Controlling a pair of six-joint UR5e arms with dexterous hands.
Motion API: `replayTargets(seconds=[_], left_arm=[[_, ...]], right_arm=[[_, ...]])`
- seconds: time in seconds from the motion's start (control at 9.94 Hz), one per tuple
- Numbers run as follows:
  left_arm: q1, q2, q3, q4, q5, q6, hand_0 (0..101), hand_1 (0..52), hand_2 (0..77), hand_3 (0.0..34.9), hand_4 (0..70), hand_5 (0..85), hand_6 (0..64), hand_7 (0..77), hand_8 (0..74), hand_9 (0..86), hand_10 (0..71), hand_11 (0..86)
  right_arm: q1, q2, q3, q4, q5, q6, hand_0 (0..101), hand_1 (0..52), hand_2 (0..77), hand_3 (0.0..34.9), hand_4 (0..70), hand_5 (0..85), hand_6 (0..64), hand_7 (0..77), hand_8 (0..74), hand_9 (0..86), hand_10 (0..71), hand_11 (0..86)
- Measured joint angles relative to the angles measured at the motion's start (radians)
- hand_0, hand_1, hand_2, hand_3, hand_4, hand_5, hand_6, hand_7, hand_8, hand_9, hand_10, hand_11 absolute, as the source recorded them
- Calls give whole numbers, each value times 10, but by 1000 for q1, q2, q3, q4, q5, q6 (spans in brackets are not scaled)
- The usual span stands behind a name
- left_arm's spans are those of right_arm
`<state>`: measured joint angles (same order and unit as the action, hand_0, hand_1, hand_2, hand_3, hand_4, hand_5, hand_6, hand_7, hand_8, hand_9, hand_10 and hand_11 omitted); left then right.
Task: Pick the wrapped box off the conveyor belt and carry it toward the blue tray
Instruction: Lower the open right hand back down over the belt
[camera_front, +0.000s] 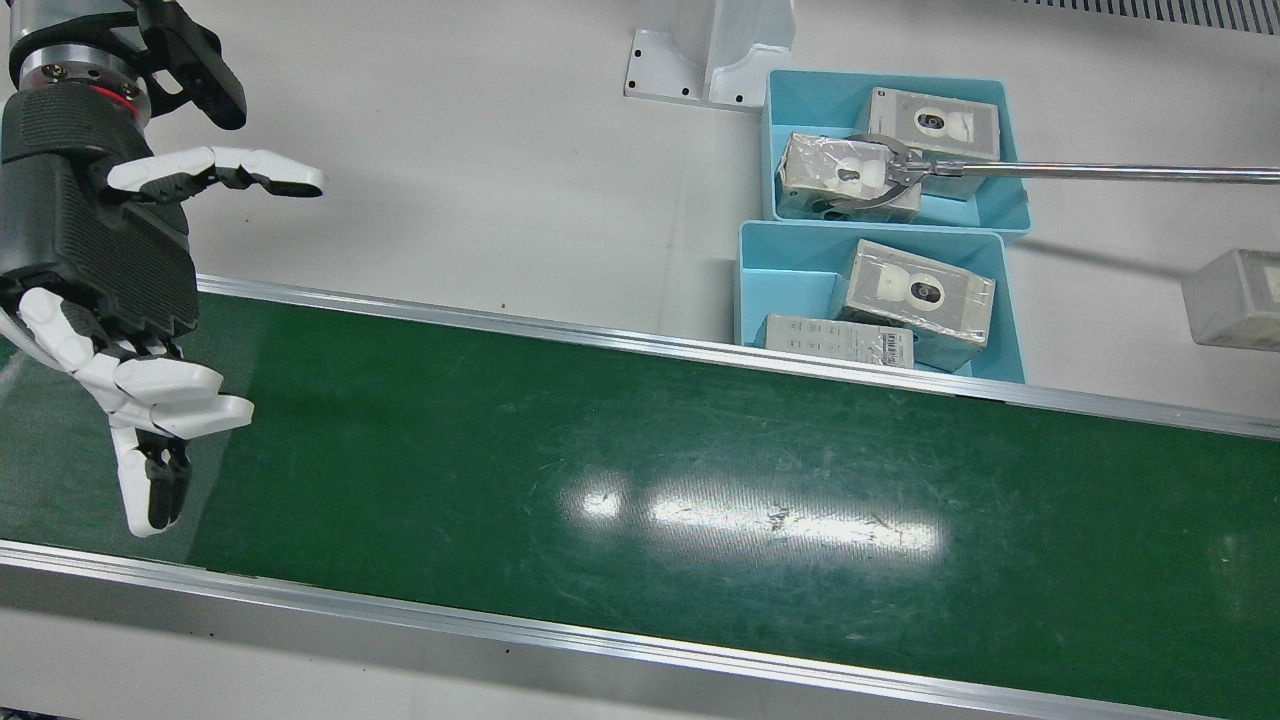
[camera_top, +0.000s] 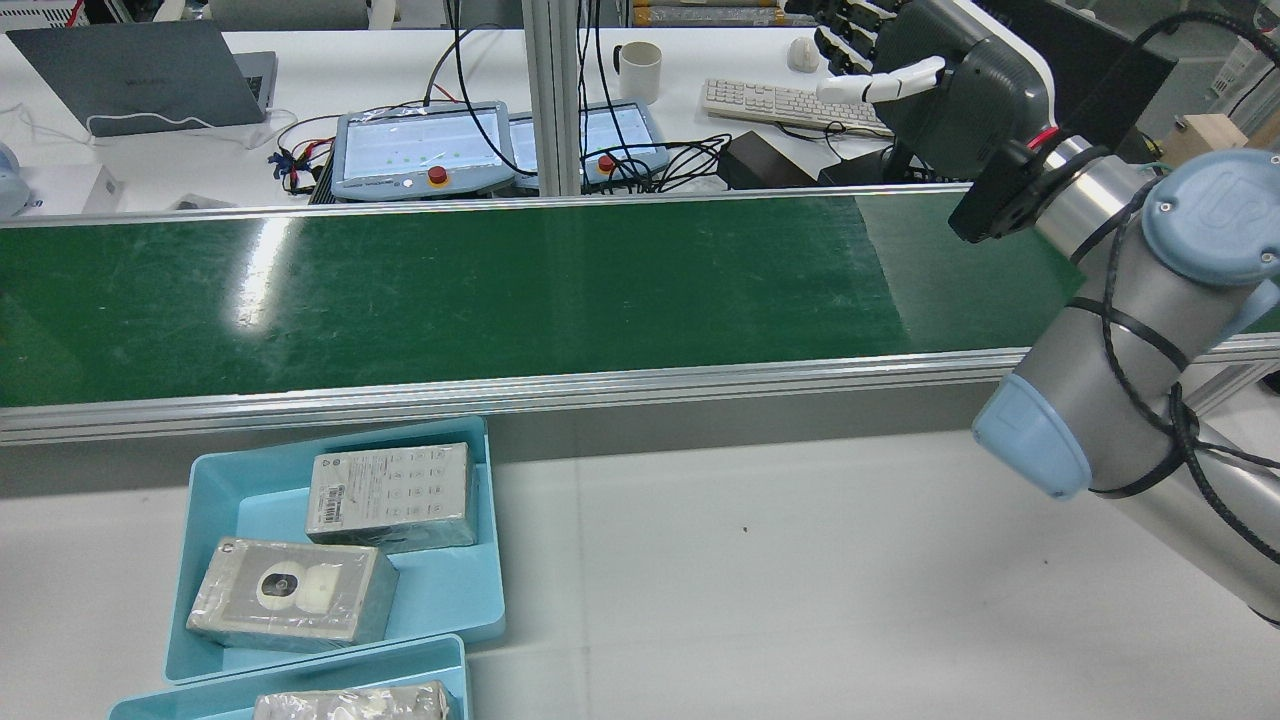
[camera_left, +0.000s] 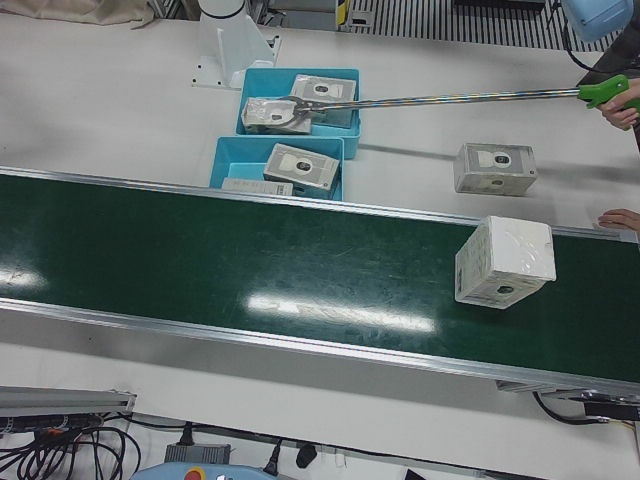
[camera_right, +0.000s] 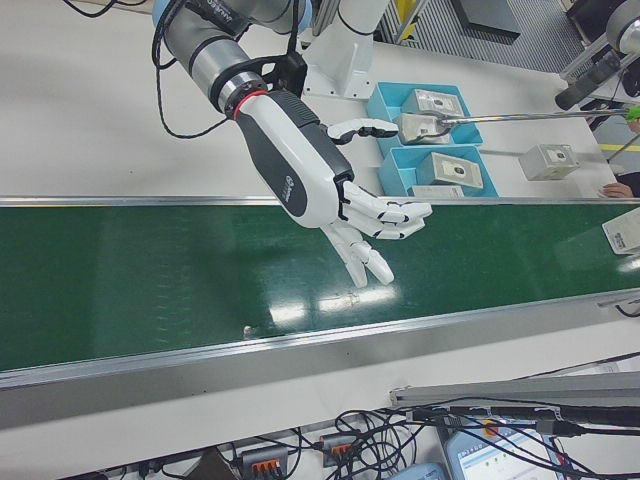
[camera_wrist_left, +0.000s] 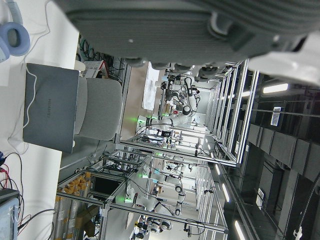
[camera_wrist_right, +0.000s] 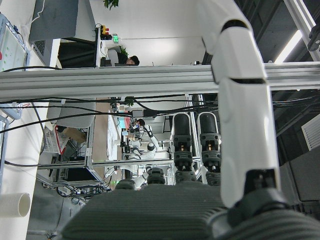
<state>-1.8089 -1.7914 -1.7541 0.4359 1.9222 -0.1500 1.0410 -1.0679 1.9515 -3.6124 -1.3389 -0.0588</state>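
Green conveyor belt (camera_left: 250, 265) — one wrapped box (camera_left: 505, 262), two blue trays (camera_left: 232, 160), right hand (camera_right: 345, 205) fingers (camera_right: 400, 215) spread, empty.

**Little to read on this station**

We can make out "HUAWEI" on the lid of the grey laptop (camera_wrist_left: 47, 107) at nine o'clock in the left hand view. On the right arm's blue joint cap (camera_top: 1215, 215) we read a "UR" mark. The boxes' barcode labels are too small for us to read.
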Motion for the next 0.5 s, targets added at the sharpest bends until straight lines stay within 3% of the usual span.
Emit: replayTargets(seconds=[0.5], left_arm=[[0, 0, 0, 0, 0, 0, 0, 0, 11, 0, 0, 5, 0, 5, 5, 0, 0, 5]], right_arm=[[9, 1, 5, -1, 0, 1, 516, 185, 175, 70, 218, 240, 104, 289, 5, 65, 0, 16]])
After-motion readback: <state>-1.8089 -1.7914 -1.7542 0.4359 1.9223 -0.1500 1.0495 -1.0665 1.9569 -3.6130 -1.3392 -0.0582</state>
